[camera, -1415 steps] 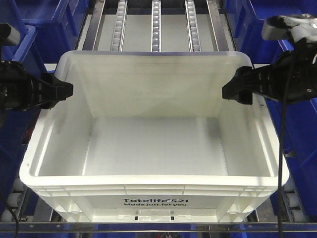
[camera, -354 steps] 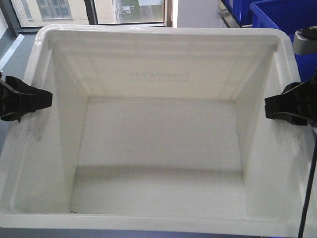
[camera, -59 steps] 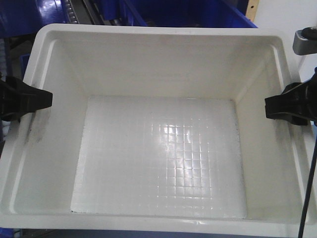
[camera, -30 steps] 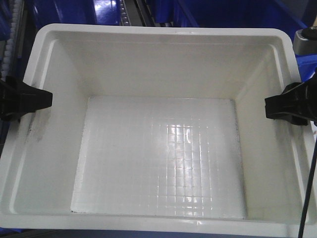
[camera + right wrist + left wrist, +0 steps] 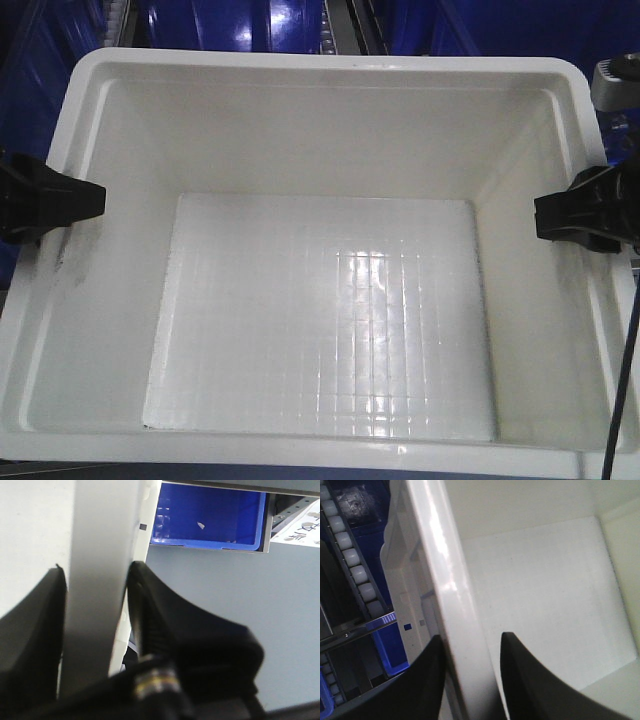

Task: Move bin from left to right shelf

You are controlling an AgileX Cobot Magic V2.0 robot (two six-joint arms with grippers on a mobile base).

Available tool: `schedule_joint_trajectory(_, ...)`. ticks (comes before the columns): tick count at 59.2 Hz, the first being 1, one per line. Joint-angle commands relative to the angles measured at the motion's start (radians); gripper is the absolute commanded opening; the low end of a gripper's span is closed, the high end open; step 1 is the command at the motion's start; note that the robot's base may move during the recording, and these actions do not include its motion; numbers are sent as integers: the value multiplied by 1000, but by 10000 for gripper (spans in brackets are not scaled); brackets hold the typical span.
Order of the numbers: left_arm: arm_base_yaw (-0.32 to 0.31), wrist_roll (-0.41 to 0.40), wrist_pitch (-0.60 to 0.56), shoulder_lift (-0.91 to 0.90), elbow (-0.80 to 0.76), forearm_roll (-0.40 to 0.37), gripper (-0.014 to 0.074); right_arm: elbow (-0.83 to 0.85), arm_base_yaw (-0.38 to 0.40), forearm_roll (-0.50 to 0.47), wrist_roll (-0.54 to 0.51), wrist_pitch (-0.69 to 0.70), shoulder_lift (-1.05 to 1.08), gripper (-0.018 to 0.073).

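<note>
The white bin (image 5: 320, 62) fills the front view, empty, its gridded floor showing. My left gripper (image 5: 62, 200) is shut on its left rim and my right gripper (image 5: 560, 215) is shut on its right rim. In the left wrist view the black fingers (image 5: 525, 675) straddle the bin's thick rim (image 5: 445, 580), one inside and one outside. The right wrist view shows the same grasp on the bin's rim (image 5: 100, 540). Beyond the bin's far edge a grey roller rail of the right shelf (image 5: 338, 25) peeks out, and another shelf rail (image 5: 351, 560) runs beside the bin's left side.
Dark blue crates (image 5: 230, 25) stand behind the bin's far rim. Another blue crate (image 5: 210, 515) sits on a shelf level to the right above grey floor (image 5: 225, 595). A blue crate (image 5: 395, 652) lies below the left rail.
The bin and both grippers hold the same place in the frame. The background behind the far rim has slid to the right: the roller rail went from upper left to upper middle.
</note>
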State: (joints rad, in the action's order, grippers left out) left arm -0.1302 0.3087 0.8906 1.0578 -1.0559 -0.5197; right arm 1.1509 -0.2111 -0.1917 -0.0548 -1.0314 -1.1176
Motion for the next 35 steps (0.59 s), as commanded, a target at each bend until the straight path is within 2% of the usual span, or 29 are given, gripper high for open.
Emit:
schedule_joint_trajectory(1,-12,38,-51,-25,-49,-115,-4,45,-8,-85,-33,119,30,-4)
schedule_joint_trajectory(35,-12,38,-51,-25,-49,-115,-4,45,-8,-85,-33,118,30,-4)
